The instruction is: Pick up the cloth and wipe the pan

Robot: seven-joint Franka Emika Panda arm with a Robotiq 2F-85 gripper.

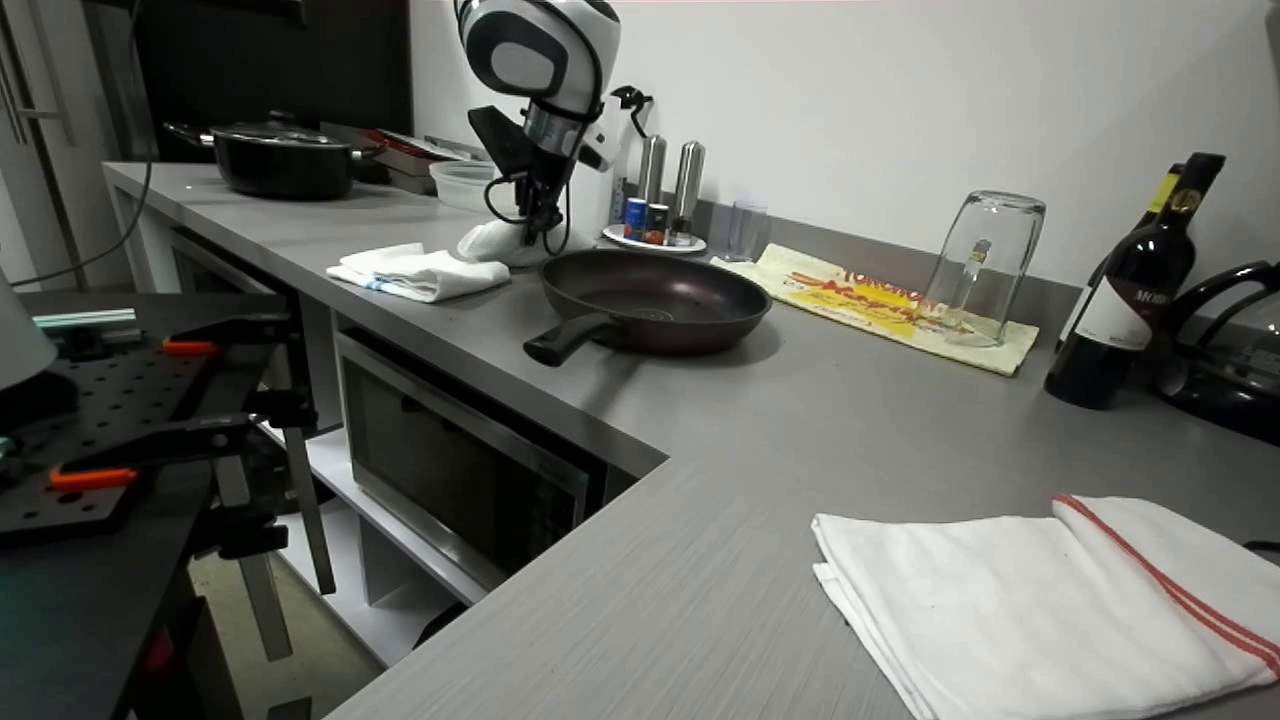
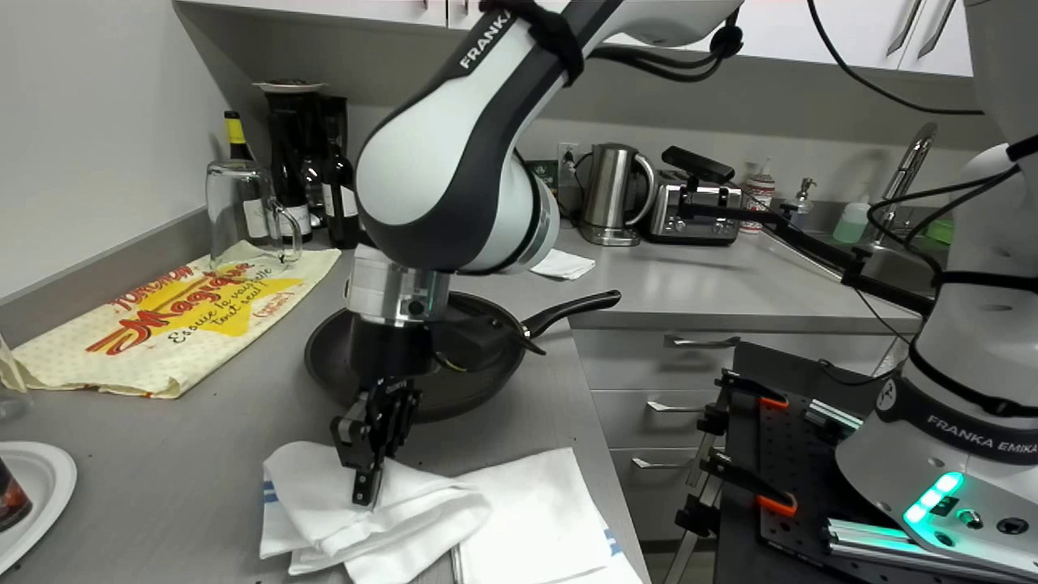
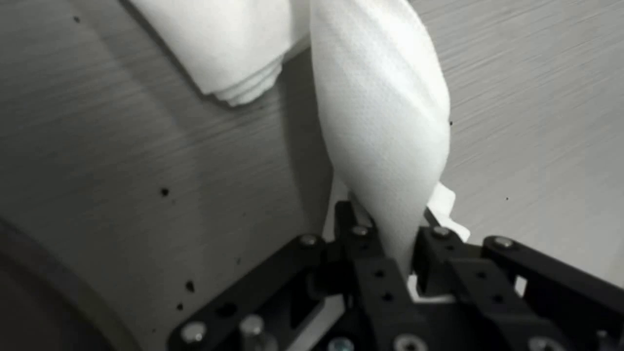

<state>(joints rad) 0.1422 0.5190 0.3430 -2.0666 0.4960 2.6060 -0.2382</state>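
Note:
A white cloth [image 2: 430, 519] lies bunched on the counter beside the pan; it also shows in the wrist view [image 3: 385, 112] and in an exterior view [image 1: 490, 242]. My gripper [image 3: 390, 224] points down with a fold of this cloth pinched between its fingers; its fingers also show in an exterior view [image 2: 369, 478]. Part of the cloth still rests on the counter. The dark pan [image 1: 650, 300] stands upright next to the gripper, its handle toward the counter's front edge. In an exterior view the arm partly hides the pan [image 2: 478, 385].
A folded white cloth with blue stripes [image 1: 425, 275] lies beside the held cloth. Another, red-striped, [image 1: 1020, 600] lies farther along the counter. A yellow towel [image 1: 820, 285] bears an upturned glass mug [image 1: 985, 260]. A white plate [image 1: 660, 243] with shakers stands near the wall.

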